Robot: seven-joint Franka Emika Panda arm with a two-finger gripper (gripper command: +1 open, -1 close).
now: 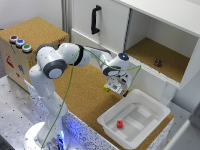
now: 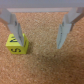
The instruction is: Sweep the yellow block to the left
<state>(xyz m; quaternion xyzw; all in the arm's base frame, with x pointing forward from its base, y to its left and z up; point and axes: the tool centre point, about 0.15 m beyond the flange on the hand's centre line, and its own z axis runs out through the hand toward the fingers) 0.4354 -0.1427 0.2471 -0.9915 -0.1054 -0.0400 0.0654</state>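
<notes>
The yellow block (image 2: 17, 45) is a tiny bright cube with dark markings, lying on the cork surface. In the exterior view the yellow block (image 1: 106, 88) peeks out just at the exterior view's left of my gripper (image 1: 115, 86). My gripper (image 2: 39, 43) is open and low over the cork. One fingertip (image 2: 15, 34) overlaps the block's upper edge, while the other finger (image 2: 63, 30) stands well apart from it. Nothing lies between the fingers besides bare cork.
A white tray (image 1: 150, 107) holding a small red cube (image 1: 120, 124) sits close by at the exterior view's lower right. A small dark block (image 1: 158, 63) rests in the open cupboard behind. A cork-topped box with buttons (image 1: 20, 44) stands at the exterior view's left.
</notes>
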